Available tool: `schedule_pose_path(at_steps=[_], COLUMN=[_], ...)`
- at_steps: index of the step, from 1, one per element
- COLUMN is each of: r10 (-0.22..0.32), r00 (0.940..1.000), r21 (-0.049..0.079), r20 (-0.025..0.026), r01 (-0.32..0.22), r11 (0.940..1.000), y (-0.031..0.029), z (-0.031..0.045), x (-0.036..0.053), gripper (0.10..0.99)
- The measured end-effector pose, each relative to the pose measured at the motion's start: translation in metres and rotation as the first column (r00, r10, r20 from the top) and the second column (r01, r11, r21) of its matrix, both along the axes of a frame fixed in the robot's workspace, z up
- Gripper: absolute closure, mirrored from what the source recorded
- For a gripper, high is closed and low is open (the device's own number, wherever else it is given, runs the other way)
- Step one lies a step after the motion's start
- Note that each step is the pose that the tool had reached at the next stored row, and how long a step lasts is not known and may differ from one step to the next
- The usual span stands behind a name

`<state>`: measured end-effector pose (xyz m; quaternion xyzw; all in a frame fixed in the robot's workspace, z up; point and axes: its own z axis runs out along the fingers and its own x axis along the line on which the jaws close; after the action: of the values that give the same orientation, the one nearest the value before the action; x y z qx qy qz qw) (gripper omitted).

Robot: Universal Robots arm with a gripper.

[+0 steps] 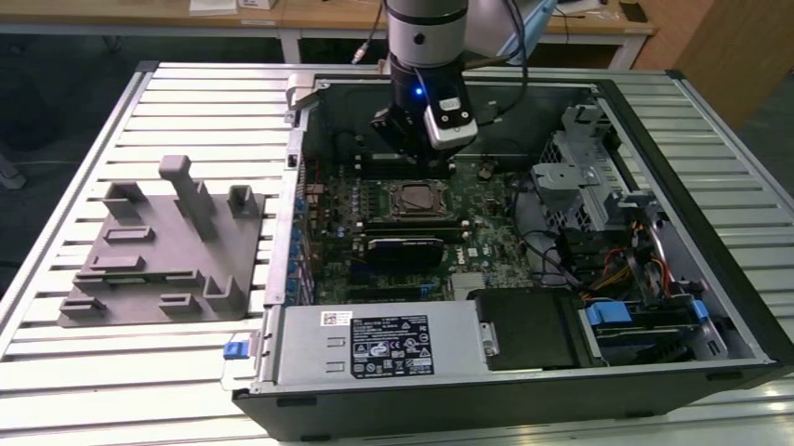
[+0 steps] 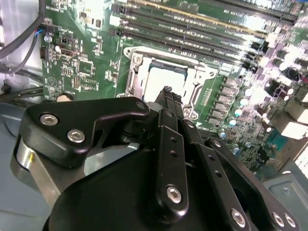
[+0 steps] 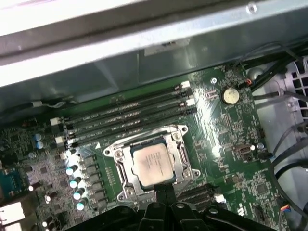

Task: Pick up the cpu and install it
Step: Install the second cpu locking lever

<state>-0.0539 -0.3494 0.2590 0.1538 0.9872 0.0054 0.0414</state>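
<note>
Chip already seated in the socket, arm poised above it.

You have the computer case (image 1: 694,279) walled on all sides, with room only straight up; the board (image 3: 231,144) is crowded. The chip (image 3: 153,164) lies flat inside the socket frame (image 3: 179,159). Your gripper (image 2: 166,91) hangs just above, fingertips together, holding nothing.

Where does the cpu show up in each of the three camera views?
Exterior view: the cpu sits in the motherboard's socket at the middle of the open computer case, just below the gripper.
First wrist view: cpu low centre, inside the metal frame.
Second wrist view: cpu upper middle, partly behind the fingers.
Shared landmark: the socket frame.
</note>
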Motion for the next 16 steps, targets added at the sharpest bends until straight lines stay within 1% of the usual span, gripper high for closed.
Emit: schedule_pose_path(at_steps=[3, 6, 16], r10=[0.002, 0.005, 0.024], r00=[1.0, 1.0, 0.9997], r21=[0.0, 0.0, 0.0], r20=[0.0001, 0.0, 0.0001], r01=[-0.002, -0.005, -0.024], r11=[1.0, 1.0, 0.9997], y=[-0.0052, -0.0089, -0.0151], z=[-0.0004, -0.0008, -0.0022], x=[0.0, 0.0, 0.0], gripper=[0.98, 0.98, 0.98])
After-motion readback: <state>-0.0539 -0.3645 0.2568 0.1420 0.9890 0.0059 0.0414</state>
